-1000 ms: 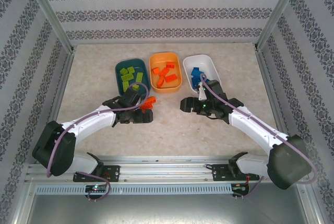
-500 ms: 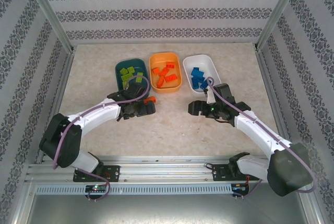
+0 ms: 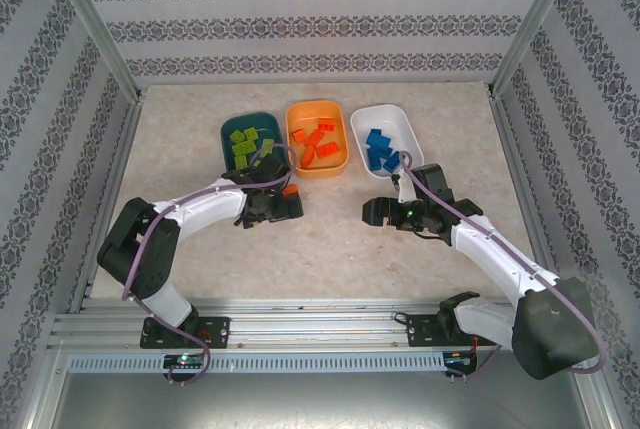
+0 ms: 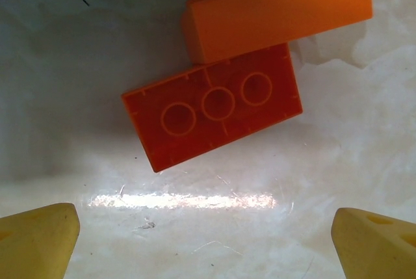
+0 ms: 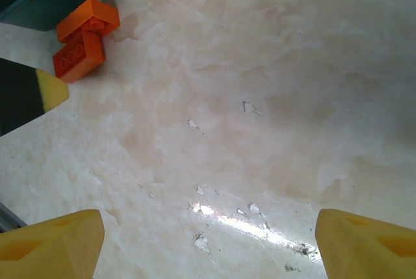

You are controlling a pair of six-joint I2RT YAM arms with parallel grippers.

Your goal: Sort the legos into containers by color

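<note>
left gripper [image 4: 208,243] wide apart over orange legos [image 4: 214,113] | right gripper [image 5: 208,243] agape above table [image 5: 273,64]

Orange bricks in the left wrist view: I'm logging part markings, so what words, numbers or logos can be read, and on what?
None can be read. The overturned orange brick shows only moulded rings and ribs; the other orange brick shows its studs side-on, any lettering too small to tell.

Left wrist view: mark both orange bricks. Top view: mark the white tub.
upturned orange brick [image 4: 214,113], left wrist view, middle of its hollow underside.
studded orange brick [image 4: 279,12], left wrist view, on its long side wall.
white tub [image 3: 388,107], top external view, on its far rim.
</note>
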